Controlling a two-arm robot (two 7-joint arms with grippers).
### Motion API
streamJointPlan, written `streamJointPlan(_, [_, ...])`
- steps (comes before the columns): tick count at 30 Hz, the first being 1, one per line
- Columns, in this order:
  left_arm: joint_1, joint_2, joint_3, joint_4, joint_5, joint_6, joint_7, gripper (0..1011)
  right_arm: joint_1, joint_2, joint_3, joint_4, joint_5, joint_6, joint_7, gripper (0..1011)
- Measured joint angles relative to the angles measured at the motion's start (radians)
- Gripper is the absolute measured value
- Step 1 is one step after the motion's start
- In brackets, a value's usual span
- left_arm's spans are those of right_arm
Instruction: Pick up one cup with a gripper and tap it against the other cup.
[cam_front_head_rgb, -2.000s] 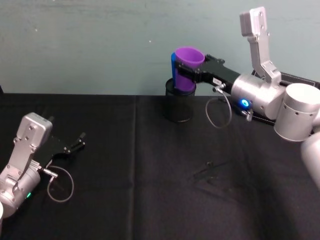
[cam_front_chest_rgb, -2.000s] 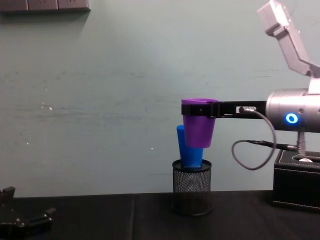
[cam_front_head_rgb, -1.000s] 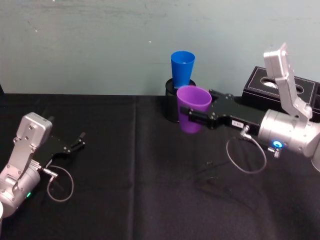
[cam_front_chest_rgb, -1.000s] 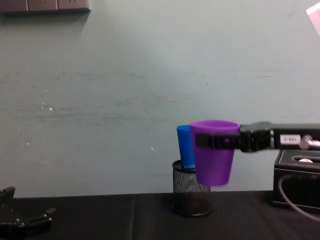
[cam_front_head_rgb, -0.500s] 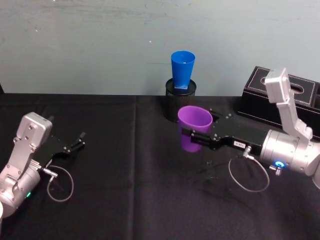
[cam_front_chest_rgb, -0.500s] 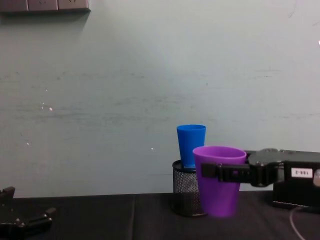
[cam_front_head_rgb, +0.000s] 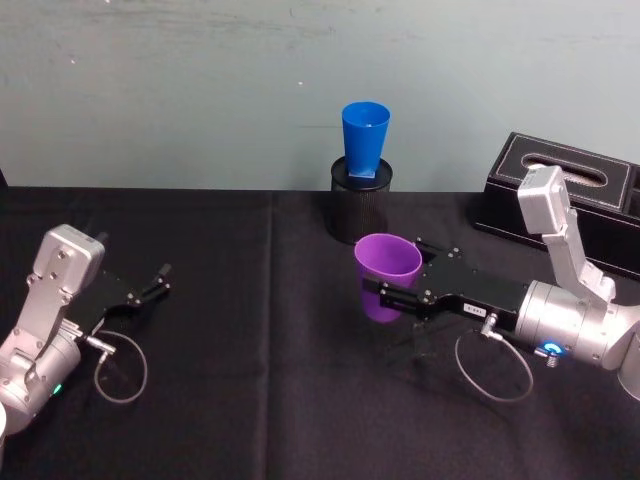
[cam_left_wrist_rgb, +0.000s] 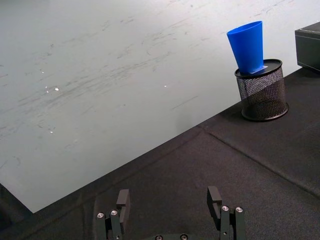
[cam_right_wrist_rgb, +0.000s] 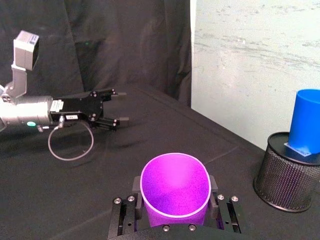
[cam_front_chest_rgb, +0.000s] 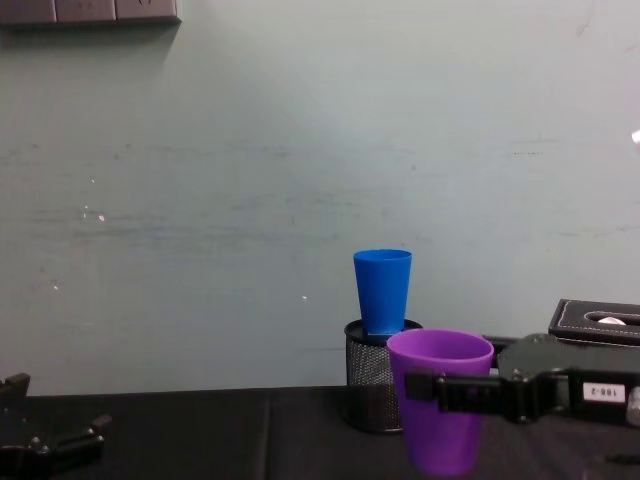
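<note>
Right end effector (cam_front_head_rgb: 383, 299) is clamped on the upright purple cup (cam_front_head_rgb: 387, 277), nearer than the blue cup (cam_front_head_rgb: 364, 140); left end effector (cam_front_head_rgb: 160, 281) is held spread open above the tabletop (cam_front_head_rgb: 250, 380).

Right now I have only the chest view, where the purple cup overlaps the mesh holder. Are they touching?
Observer: No. In the head view the purple cup is well nearer the robot than the mesh holder, with bare black cloth between them.
Operator: Does the right gripper have it squarely?
Observer: The right wrist view shows the right gripper shut on the cup, one finger on each side below the rim.
Operator: And the left gripper?
Observer: The left gripper is open with nothing between its fingers, at the left side of the cloth, far from the blue cup.
</note>
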Motion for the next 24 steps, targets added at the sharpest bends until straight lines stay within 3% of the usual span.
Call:
streamJointPlan(19, [0.0,0.0,0.0,0.0,0.0,0.0,0.0,1012,0.004,-0.012,-0.041,0.087,-0.017,-0.115,0.019,728])
streamJointPlan(24, [0.0,0.0,0.0,0.0,0.0,0.0,0.0,1011,0.003,-0.015,-0.046,0.1,-0.02,-0.12,0.025,726])
